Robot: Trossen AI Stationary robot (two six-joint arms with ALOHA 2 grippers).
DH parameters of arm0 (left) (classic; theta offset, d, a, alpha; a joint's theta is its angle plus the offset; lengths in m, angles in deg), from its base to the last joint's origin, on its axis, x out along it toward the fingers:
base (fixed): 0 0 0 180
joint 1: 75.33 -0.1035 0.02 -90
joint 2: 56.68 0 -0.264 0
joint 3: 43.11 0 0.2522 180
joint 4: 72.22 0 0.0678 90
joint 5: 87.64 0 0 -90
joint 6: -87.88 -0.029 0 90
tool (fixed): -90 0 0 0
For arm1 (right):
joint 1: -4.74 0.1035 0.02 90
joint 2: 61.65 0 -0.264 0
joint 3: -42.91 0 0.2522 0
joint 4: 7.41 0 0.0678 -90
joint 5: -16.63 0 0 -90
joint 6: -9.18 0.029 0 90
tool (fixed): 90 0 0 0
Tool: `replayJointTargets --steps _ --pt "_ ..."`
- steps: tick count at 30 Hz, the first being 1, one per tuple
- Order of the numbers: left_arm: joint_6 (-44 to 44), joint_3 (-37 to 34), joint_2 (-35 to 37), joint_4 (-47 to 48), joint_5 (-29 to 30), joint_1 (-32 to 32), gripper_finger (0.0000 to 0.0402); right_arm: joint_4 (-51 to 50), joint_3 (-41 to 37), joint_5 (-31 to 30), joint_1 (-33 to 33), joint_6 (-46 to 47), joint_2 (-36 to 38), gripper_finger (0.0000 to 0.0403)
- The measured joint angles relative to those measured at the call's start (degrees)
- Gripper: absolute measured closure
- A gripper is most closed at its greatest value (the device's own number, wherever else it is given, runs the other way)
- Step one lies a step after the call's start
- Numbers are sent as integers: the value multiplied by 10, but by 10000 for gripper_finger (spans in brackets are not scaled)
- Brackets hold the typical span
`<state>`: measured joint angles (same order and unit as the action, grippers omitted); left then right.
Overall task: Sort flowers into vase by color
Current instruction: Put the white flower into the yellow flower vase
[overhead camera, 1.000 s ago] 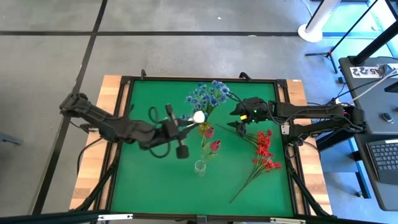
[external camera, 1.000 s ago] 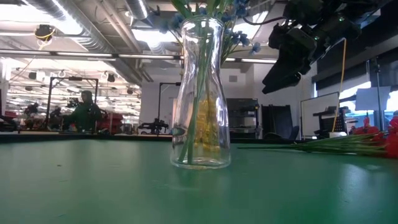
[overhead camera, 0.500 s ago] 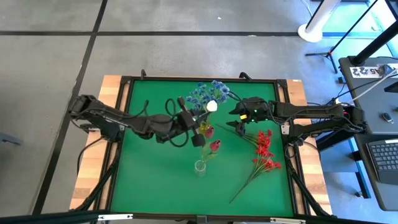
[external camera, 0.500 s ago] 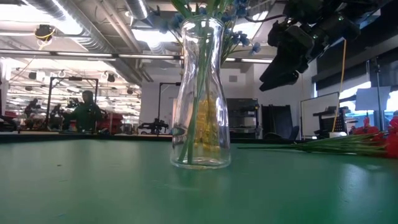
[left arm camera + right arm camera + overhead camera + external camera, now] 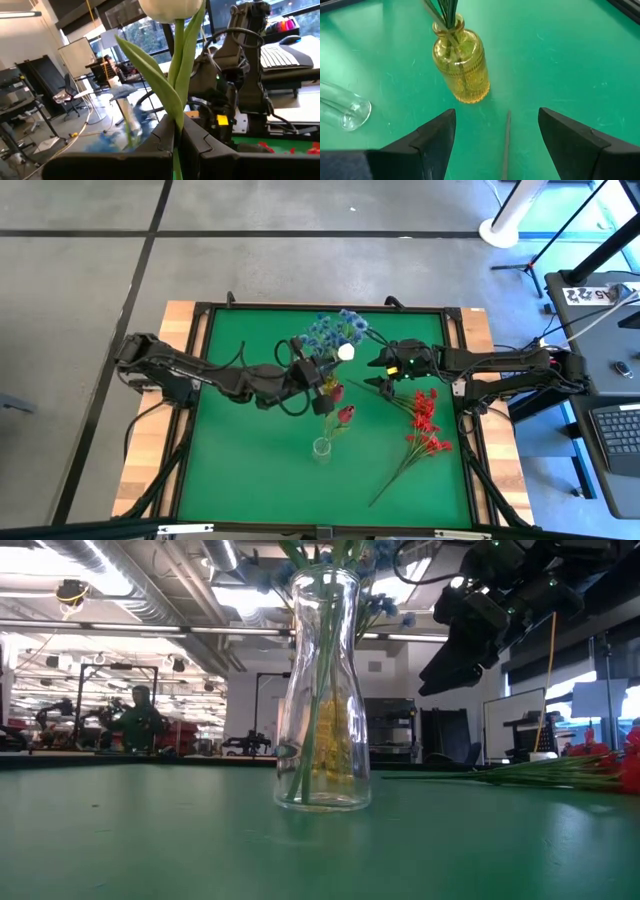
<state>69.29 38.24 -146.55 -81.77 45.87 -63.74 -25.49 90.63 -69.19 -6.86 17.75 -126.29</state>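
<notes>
A label on the side desk bears writing. Left gripper (image 5: 177, 137) pinches the white flower (image 5: 345, 351) stem above the yellow vase (image 5: 461, 65). Right gripper (image 5: 496, 142), spread, hovers beside that vase. Red flowers (image 5: 425, 420) lie on the counter (image 5: 250, 460) right of it.

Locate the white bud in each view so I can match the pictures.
High view: white bud above table centre, at the left gripper, beside the blue sprays.
Low view: not in it.
Left wrist view: bud at the top edge, its stem pinched between the shut fingers.
Right wrist view: not in it.
Shared landmark: the blue sprays, blurred in the left wrist view.
</notes>
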Motion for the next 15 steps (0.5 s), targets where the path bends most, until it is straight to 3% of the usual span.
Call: replayJointTargets --steps 15 --pt "67 0 -53 15 -21 -28 401 0 0 0 0 0 0 121"
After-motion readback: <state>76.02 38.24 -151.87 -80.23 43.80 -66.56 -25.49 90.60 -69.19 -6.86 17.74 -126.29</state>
